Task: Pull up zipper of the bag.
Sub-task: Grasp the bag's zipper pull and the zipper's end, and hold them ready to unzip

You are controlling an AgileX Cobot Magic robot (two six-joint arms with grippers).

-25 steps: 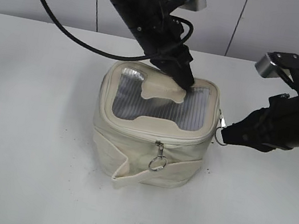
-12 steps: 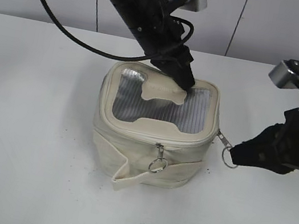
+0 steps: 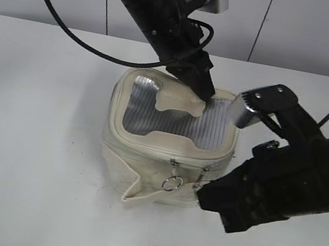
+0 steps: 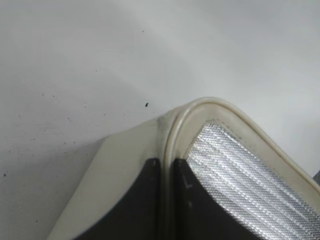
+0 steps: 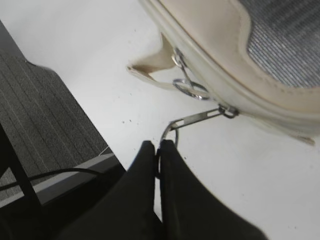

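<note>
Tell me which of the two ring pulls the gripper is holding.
The right-hand pull, stretched taut from its slider to the right gripper. The other pull hangs free against the bag.

On my screens the bag (image 3: 164, 161) is cream all over, its top a grey ribbed window (image 3: 165, 120) with a silvery sheen, carrying a cream bone-shaped patch (image 3: 179, 103). The zipper (image 5: 200, 116) has silver metal sliders and ring pulls against a cream track. I see both grippers, left (image 3: 202, 90) and right (image 5: 159, 150), as matte black. The tabletop (image 3: 34, 138) is white, flecked with tiny dark specks. Beyond its edge, my right wrist view shows dark grey striped flooring (image 5: 45, 115).
</note>
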